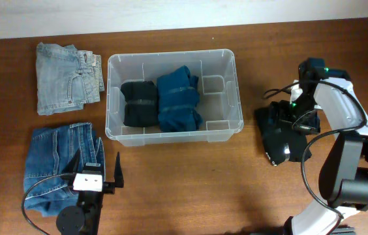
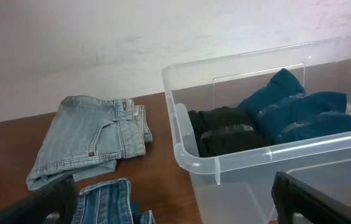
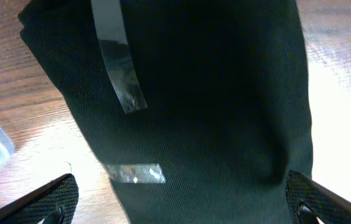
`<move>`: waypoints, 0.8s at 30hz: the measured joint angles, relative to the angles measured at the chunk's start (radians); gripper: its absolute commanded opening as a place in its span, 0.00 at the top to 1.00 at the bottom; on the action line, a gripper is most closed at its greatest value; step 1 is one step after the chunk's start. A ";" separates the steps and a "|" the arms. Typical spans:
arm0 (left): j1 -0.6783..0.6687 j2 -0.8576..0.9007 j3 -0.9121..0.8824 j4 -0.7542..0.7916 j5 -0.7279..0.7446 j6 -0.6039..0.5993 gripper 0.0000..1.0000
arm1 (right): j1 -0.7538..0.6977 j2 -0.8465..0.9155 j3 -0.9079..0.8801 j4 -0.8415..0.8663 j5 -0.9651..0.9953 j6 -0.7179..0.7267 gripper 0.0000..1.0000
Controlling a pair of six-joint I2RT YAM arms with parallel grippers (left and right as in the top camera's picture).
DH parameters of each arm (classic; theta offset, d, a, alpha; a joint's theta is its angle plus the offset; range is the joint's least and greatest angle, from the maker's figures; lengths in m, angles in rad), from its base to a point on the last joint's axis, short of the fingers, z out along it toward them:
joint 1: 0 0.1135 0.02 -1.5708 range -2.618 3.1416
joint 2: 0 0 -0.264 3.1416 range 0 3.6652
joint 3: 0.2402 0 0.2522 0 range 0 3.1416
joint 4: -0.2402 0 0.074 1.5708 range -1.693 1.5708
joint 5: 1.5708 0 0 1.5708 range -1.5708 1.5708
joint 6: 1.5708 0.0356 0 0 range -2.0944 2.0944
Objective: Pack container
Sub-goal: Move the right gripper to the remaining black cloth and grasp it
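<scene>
The clear plastic container [image 1: 226, 127] stands mid-table and holds a black folded garment [image 1: 138, 103] and a teal folded garment [image 1: 179, 99]. It also shows in the left wrist view [image 2: 188, 155], with the black garment [image 2: 225, 127] and the teal garment [image 2: 300, 109] in it. My right gripper [image 1: 295, 123] is open, right of the container, with its fingers either side of a black taped folded garment [image 1: 276, 138]. In the right wrist view the gripper [image 3: 178, 205] straddles this garment [image 3: 213, 93]. My left gripper [image 1: 99, 173] is open and empty at the front left [image 2: 175, 211].
Light blue folded jeans [image 1: 66, 77] lie at the back left, also seen in the left wrist view [image 2: 94, 140]. Darker blue jeans [image 1: 57, 166] lie at the front left under my left gripper, their edge in the left wrist view [image 2: 110, 199].
</scene>
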 measured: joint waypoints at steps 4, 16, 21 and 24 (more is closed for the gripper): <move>0.000 0.000 0.000 0.000 0.000 0.000 0.01 | -0.002 0.000 -0.029 0.038 -0.003 -0.071 0.01; 0.000 0.000 0.000 0.000 0.000 0.000 0.01 | -0.016 0.024 -0.077 0.075 -0.002 -0.203 0.08; 0.000 0.000 0.000 0.000 0.000 0.000 0.00 | -0.019 0.024 -0.078 0.076 0.002 -0.219 0.43; 0.000 0.000 0.000 0.000 0.000 0.000 0.01 | -0.023 0.024 -0.078 0.075 0.001 -0.208 0.43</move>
